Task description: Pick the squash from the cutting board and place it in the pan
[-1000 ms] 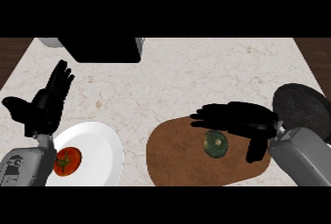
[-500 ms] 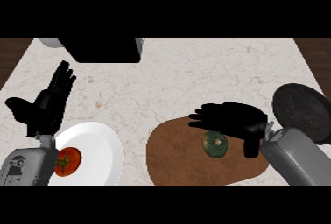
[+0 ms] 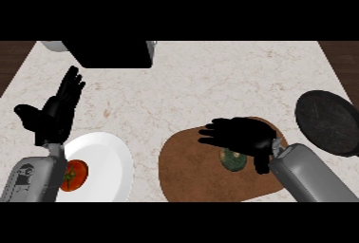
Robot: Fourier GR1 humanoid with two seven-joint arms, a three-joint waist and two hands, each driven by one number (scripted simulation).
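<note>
Right hand [image 3: 242, 137] is hovering over the cutting board [image 3: 193, 171], fingers spread and lightly bent, closing on nothing. Whether it is touching anything below cannot be told. Pale marbled worktop [image 3: 210, 80] is carrying everything. On it, the brown cutting board is lying toward 5 o'clock. A white plate [image 3: 108, 156] is sitting at the board's 9 o'clock, and a dark pan [image 3: 326, 121] is sitting at its 2 o'clock. Left hand [image 3: 52, 116] is resting open, fingers up, at the plate's 11 o'clock. The green squash [image 3: 231, 161] is lying on the board near its middle, at 6 o'clock from the right palm, well apart from the pan. A red tomato [image 3: 76, 174] is lying on the plate toward 8 o'clock.
</note>
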